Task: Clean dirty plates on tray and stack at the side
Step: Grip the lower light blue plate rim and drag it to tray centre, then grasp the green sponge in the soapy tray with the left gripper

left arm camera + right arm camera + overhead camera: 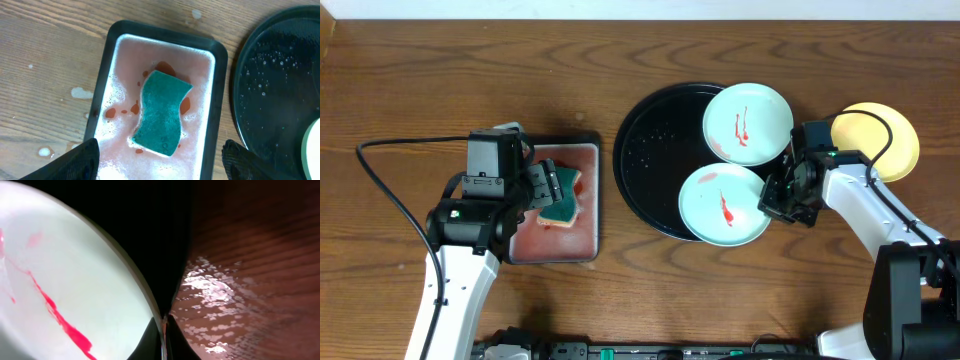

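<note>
Plates (748, 123) smeared red lie on the black tray (650, 160); the right tool (780, 195) pinches the nearer plate (724, 205) by its rim, likely shifting it on the tray. The left tool (161, 157) gapes wide above the sponge (161, 112), and must grasp it next.

The left half of the view is filled by a pale mint-white plate (75, 280), seen very close. A red sauce streak (60, 320) is drawn across it toward the lower edge, with fainter pink smears at the far left. The glossy black tray (150, 230) is seen past the plate's rim. The wooden table (260, 255) is shown at right, marked by a glistening wet patch (210, 287). At bottom centre the plate's rim is pinched between the dark fingers (176, 342) of the right gripper (163, 340).
</note>
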You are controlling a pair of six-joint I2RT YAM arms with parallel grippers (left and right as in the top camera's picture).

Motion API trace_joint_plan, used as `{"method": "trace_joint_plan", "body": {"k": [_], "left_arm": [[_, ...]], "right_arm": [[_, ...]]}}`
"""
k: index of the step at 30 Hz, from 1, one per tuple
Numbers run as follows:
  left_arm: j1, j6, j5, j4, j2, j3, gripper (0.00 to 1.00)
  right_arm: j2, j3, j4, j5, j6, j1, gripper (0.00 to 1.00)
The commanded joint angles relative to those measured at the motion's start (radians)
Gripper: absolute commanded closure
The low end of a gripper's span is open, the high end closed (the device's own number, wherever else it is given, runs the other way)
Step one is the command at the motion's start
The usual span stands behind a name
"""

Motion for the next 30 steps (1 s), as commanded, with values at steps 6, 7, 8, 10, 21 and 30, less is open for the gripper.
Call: {"method": "trace_joint_plan", "body": {"k": [6,7,8,10,21,30], "left_arm": [[0.0,0.008,-0.002,-0.003,-0.002,0.006,0.21],[0.0,0.008,-0.002,-0.003,-0.002,0.006,0.21],[0.0,0.008,-0.002,-0.003,-0.002,0.006,0.21],[-0.001,0.008,-0.002,-0.003,-0.002,0.006,0.21],[-0.001,0.008,0.015,-0.035,0.002,-0.01,0.21],[-0.001,0.008,0.1,-0.04,0.079,-0.022,0.21]], "right_arm": [[0.005,0.008,0.117,-0.067,0.094,0.093,0.99],[0.005,0.008,0.14,-0.066,0.114,0.113,0.99],[0.005,0.008,0.161,-0.063,0.129,0.129,0.99],[0.006,0.008,0.194,-0.039,0.165,0.151,0.99],[0.027,0.007,0.333,-0.012,0.227,0.203,0.92],[0.027,0.007,0.362,-0.05,0.225,0.255,0.53]]}}
